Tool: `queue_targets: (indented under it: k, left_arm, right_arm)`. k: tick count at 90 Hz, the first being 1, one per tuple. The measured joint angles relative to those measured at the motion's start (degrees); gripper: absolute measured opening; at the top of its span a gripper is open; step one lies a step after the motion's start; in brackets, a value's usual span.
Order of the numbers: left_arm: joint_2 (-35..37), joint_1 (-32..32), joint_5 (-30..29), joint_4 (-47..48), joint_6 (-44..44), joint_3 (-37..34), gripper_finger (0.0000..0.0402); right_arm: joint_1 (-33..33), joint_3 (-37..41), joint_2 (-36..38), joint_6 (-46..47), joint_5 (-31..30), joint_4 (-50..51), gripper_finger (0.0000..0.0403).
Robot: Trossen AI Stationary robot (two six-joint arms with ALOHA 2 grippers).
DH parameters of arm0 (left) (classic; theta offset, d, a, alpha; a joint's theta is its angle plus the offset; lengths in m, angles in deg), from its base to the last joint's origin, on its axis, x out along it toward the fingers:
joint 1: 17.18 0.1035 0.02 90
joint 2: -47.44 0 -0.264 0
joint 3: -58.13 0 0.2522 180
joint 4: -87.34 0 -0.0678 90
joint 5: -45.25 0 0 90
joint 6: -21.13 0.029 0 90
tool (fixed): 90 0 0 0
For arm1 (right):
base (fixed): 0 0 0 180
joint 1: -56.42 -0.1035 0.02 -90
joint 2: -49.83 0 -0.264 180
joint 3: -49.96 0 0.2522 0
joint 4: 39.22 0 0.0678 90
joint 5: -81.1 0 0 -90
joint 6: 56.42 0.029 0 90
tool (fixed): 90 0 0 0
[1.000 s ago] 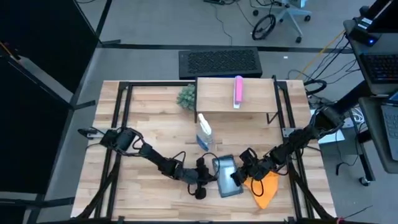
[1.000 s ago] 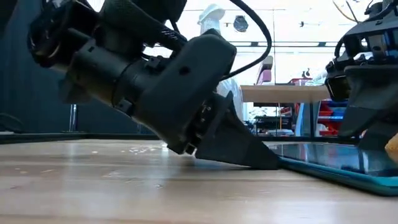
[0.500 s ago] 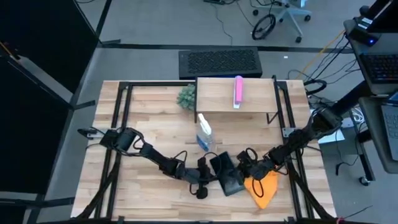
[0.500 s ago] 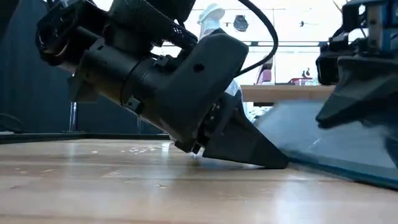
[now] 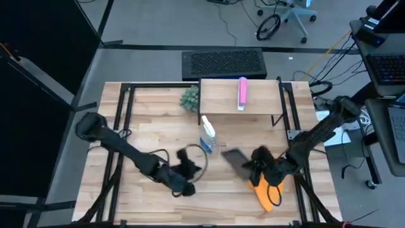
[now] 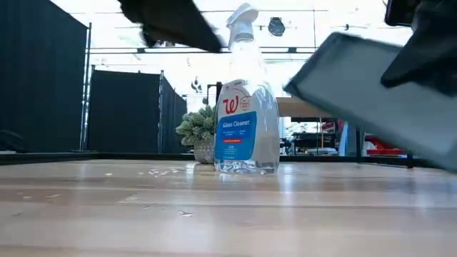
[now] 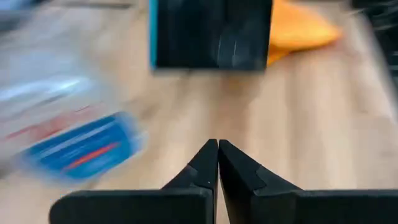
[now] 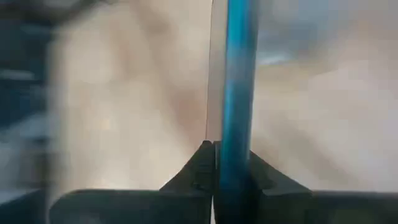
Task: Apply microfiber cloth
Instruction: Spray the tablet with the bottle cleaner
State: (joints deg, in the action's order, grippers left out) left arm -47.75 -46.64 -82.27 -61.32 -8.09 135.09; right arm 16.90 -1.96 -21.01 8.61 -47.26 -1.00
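Lying under right gripper (image 5: 255, 166) | microfiber cloth (image 5: 266, 192) | tablet (image 5: 236, 159) clamped

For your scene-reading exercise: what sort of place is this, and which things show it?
Probably a robotics lab or workshop: a framed wooden table with two mounted arms, a wheeled office chair on the floor behind, and black partition curtains beyond the table.
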Motion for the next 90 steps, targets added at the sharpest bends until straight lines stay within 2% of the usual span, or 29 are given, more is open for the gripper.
queue_targets:
  k: [7, 15, 24, 34, 45, 68, 90]
  left_arm:
    - [0.69, 1.17, -4.53, 8.33, -5.34, -0.03, 0.0]
    - [0.63, 3.71, -7.44, 11.26, -8.67, -1.17, 0.0]
    - [-0.3, 7.9, -7.57, 6.98, -9.35, -3.18, 0.0]
    - [-1.08, 11.17, -7.14, -1.66, -7.94, -5.53, 0.0]
    - [-1.77, 12.13, -4.29, -7.13, -5.66, -5.68, 0.0]
    - [-2.94, 12.74, -3.85, -8.88, -4.9, -5.7, 0.0]
    - [-3.53, 14.23, -3.52, -9.38, -2.99, -5.73, 0.0]
  right_arm:
    - [3.13, -1.66, -0.01, 0.64, -0.73, 7.14, 0.0007]
    - [8.61, -1.66, -1.32, -3.28, -0.2, 7.99, 0.0007]
    - [14.74, -1.66, -3.09, -8.92, -1.02, 4.6, 0.0007]
    - [18.36, -1.68, -5.69, -15.45, -0.41, -4.74, 0.0007]
    - [17.93, -1.78, -7.3, -16.93, 4.44, -10.67, 0.0007]
    - [14.44, -1.77, -7.84, -10.48, 6.56, -11.16, 0.0007]
    - [12.79, -1.68, -9.3, -8.41, 6.97, -15.21, 0.0007]
